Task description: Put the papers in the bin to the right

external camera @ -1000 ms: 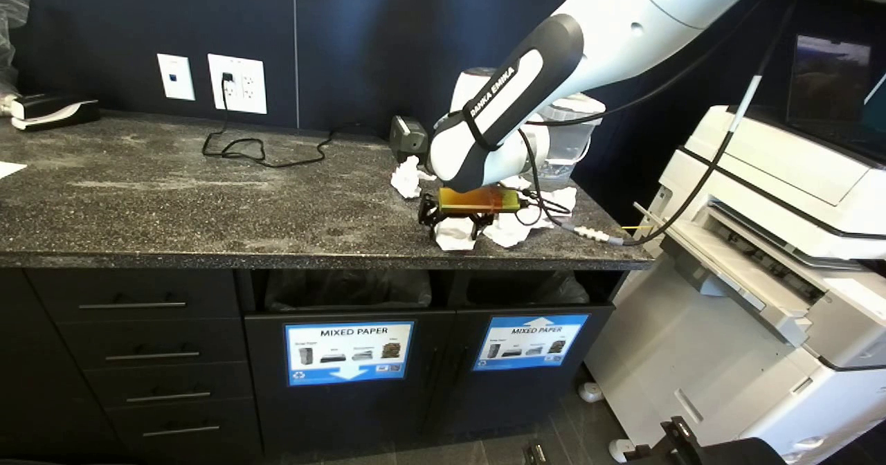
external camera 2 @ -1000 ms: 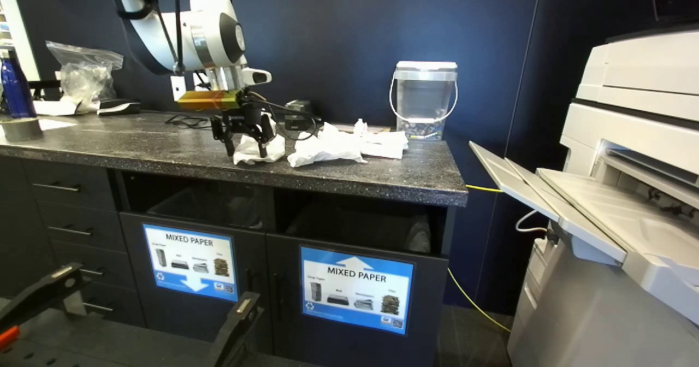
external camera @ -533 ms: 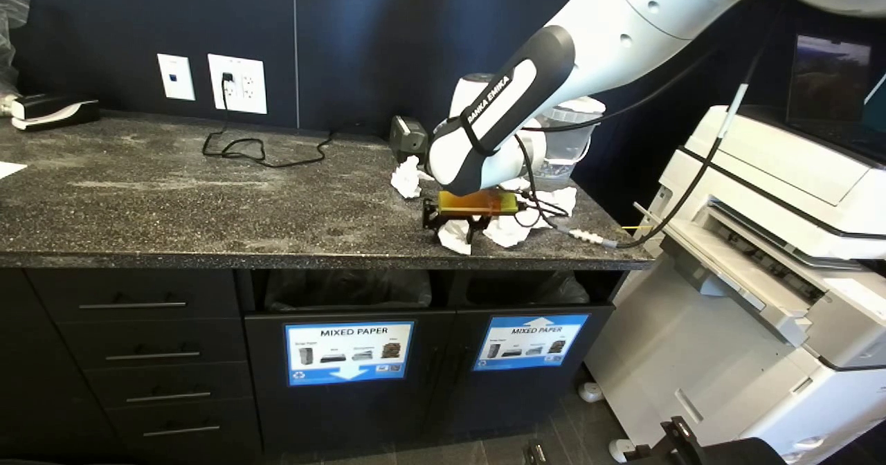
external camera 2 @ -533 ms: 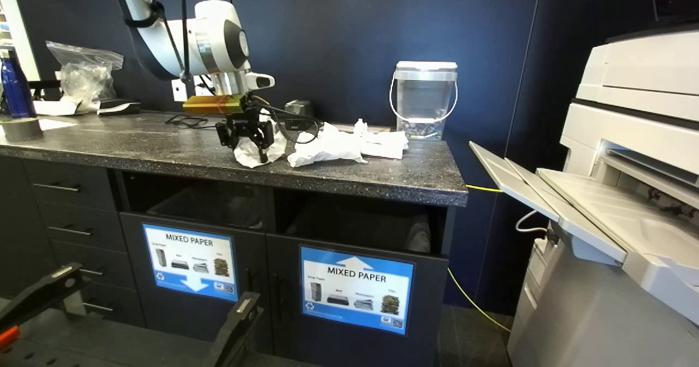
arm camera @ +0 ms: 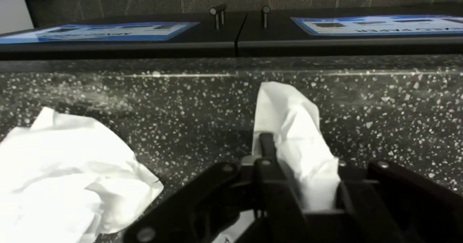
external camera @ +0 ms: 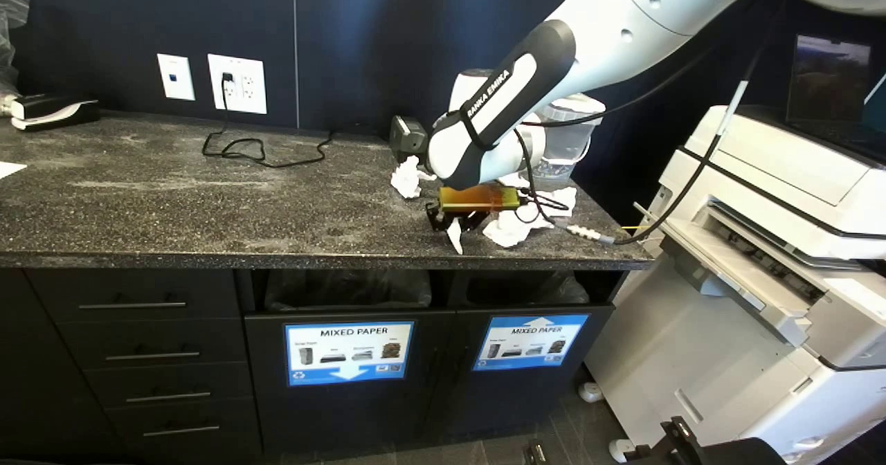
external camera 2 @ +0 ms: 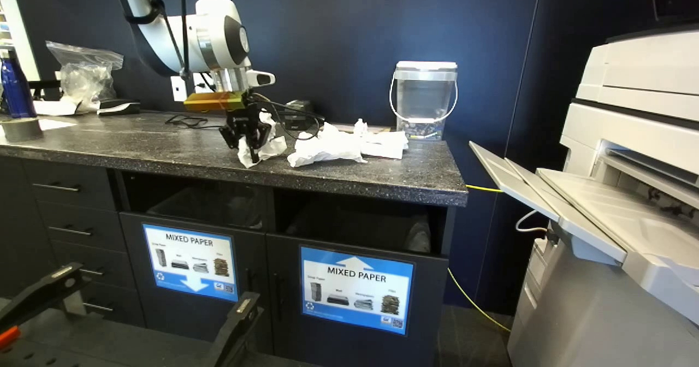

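Observation:
My gripper [arm camera: 298, 163] is shut on one of the papers, a crumpled white sheet [arm camera: 304, 141] squeezed upright between its fingers, low over the counter near the front edge. In both exterior views a narrow fold of this held paper [external camera: 455, 235] sticks out below the gripper [external camera 2: 247, 146]. More papers, white wads [external camera 2: 327, 146], lie close by on the counter; one loose wad [arm camera: 72, 178] shows large in the wrist view. Another wad [external camera: 407, 178] sits further back. The bin to the right is the dark slot [external camera 2: 355, 222] under the counter, above a blue label; its inside is dark.
A similar slot [external camera: 346, 288] opens beside it, to its left. A clear lidded bucket [external camera 2: 426, 94] stands at the back of the counter, a small dark box [external camera: 408, 138] behind the wads. A large printer [external camera 2: 628, 137] stands beyond the counter's end.
The gripper has gone from open to shut, gathering the paper between its fingers into a narrow upright fold. The arm dipped slightly, then rose a little. The other wads stayed put.

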Motion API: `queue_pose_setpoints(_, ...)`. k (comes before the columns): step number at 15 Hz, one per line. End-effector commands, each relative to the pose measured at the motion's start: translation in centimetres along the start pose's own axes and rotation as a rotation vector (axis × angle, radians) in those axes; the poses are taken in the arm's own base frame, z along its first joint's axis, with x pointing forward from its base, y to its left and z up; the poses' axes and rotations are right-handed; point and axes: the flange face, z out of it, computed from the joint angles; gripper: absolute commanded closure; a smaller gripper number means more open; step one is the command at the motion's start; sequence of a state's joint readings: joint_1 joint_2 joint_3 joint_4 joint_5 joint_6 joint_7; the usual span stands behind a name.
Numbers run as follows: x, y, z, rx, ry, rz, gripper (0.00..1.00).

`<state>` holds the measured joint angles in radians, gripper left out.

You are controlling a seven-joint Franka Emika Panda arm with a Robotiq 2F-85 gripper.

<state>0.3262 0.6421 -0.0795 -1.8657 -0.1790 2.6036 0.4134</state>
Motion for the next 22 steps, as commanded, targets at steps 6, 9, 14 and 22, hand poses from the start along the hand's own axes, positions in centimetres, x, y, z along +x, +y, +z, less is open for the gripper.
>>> queue_pose_setpoints(6, -6.1, -1.1, -3.7, 0.019, -0.099, -0.173, 0.83)
queue_pose_setpoints(9, -10.4, -0.3, -5.6, 0.016, -0.077, -0.156, 0.85)
queue_pose_setpoints(14, -17.1, 1.6, -8.1, 0.025, -0.001, -0.137, 0.83)
queue_pose_setpoints(22, -20.9, 3.8, -4.8, 0.093, 0.083, -0.084, 0.85)
